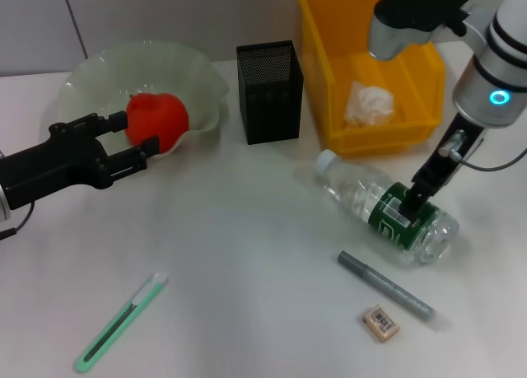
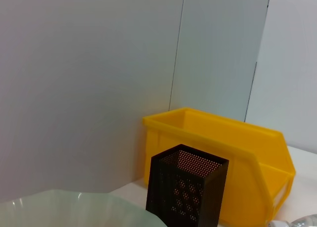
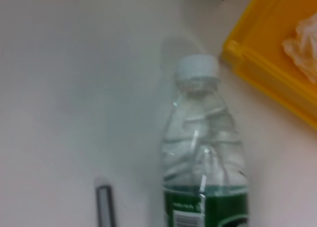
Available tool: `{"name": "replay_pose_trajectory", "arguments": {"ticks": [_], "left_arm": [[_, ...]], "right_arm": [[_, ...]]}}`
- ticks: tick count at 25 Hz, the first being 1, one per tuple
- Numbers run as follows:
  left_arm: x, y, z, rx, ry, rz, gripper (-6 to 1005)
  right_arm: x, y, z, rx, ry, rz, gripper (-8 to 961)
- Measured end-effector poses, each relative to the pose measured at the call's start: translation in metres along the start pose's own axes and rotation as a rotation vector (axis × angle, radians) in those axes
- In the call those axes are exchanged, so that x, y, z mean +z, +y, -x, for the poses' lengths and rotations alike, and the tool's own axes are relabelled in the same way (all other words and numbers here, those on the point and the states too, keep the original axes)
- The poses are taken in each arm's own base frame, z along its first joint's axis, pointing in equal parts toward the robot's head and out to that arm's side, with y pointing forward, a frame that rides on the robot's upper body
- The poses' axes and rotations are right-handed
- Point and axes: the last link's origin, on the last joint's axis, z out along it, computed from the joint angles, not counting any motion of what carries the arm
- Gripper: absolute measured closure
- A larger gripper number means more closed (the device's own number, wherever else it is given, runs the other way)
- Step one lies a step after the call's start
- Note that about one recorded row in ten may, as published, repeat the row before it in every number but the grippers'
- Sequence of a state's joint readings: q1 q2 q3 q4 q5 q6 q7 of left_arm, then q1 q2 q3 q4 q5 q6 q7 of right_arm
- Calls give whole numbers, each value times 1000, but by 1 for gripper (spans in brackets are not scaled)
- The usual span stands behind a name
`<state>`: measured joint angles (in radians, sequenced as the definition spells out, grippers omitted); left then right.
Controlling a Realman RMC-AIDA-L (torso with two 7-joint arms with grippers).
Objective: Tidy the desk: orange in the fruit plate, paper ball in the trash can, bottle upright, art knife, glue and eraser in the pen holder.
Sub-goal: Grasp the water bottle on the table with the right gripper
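Orange-red fruit, the orange point(image 1: 157, 119), lies between the spread fingers of the left gripper point(image 1: 136, 144) at the near rim of the pale green fruit plate point(image 1: 99, 73); it is not clamped. The paper ball point(image 1: 369, 104) lies inside the yellow trash can point(image 1: 329, 32). The bottle point(image 1: 387, 207) lies on its side on the white desk point(image 1: 247, 271), cap towards the black mesh pen holder point(image 1: 269, 91), and the right gripper point(image 1: 409, 198) is set down on its green label; the state of its jaws cannot be told. Nearer the robot, the grey glue point(image 1: 387, 286) lies just beside the eraser point(image 1: 380, 322), without touching it. The green art knife is seen well apart from them, on the left side of the desk.
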<state>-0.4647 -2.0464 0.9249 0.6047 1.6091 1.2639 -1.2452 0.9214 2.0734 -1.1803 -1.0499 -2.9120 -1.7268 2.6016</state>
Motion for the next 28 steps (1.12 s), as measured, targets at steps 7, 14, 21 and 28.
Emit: {"name": "replay_pose_trajectory", "arguments": {"ticks": [7,14,21,28], "left_arm": [[0,0,1,-2,-1,-1,304],[0,1,2,3,-14,4,304],[1,2,2,6,-17,8,304],[1,2,2,5,-17,8,304]], "right_arm": [[4,4,4,-20,-25,28,127],[12,5,5,-23,-20,41,128],[20,5,5,-26,-20,55,128],[24,5,6,-22,-19,54,128]]}}
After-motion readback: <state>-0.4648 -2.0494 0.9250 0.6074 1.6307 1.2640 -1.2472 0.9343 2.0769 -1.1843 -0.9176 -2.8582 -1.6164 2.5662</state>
